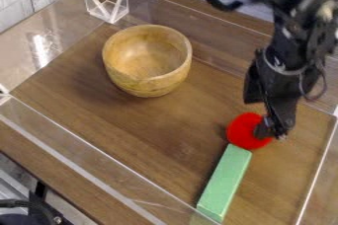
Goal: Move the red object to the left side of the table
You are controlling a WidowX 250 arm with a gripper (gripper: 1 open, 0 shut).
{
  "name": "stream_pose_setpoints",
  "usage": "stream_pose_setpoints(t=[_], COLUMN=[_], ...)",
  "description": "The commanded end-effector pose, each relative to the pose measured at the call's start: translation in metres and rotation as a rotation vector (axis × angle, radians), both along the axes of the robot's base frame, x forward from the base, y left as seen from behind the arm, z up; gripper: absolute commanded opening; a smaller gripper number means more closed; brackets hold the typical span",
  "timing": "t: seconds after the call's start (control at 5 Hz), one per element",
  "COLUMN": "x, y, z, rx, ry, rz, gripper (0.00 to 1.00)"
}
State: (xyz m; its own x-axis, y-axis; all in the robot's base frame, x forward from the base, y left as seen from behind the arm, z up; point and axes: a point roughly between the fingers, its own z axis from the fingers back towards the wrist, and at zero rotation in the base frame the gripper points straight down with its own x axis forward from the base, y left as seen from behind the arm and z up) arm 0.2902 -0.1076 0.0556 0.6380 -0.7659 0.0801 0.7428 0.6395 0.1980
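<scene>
The red object (246, 130) lies on the surface (158, 120) toward the four o'clock part of the view, close to the right-hand acrylic wall (321, 175). Its round red body shows clearly; any green tip is too small or hidden to make out. The pincer (270, 120) hangs over it from the one o'clock side, pointing steeply down, its dark fingers spread wide with one fingertip (279, 127) down at the object's right edge; whether it touches the toy cannot be told, and nothing is clamped between the fingers. Just at six o'clock of the red object, nearly touching it, starts a long light-green block (227, 181) that runs down toward the near edge of the surface. Well apart, at ten o'clock from the toy, a wooden bowl (146, 59) stands upright on the dark wood grain. Farther still, at eleven o'clock near the back wall, sits a small clear acrylic stand (106, 4).
</scene>
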Motion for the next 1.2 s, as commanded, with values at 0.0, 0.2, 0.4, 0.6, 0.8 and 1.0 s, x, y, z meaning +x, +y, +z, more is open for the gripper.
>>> stream_pose_setpoints(t=[0.0, 0.2, 0.4, 0.6, 0.8, 1.0], x=[0.004, 0.013, 0.02, 0.02, 0.022, 0.01], y=[-0.022, -0.021, -0.021, -0.01, 0.011, 0.029], z=[0.003, 0.003, 0.012, 0.041, 0.068, 0.073], rx=[-0.022, -0.025, -0.017, 0.01, -0.015, -0.03], ry=[-0.041, -0.042, -0.045, -0.067, -0.081, -0.085], rz=[0.054, 0.018, -0.019, 0.069, 0.173, 0.181], gripper=[1.0, 0.0, 0.0, 0.0, 0.0, 0.0])
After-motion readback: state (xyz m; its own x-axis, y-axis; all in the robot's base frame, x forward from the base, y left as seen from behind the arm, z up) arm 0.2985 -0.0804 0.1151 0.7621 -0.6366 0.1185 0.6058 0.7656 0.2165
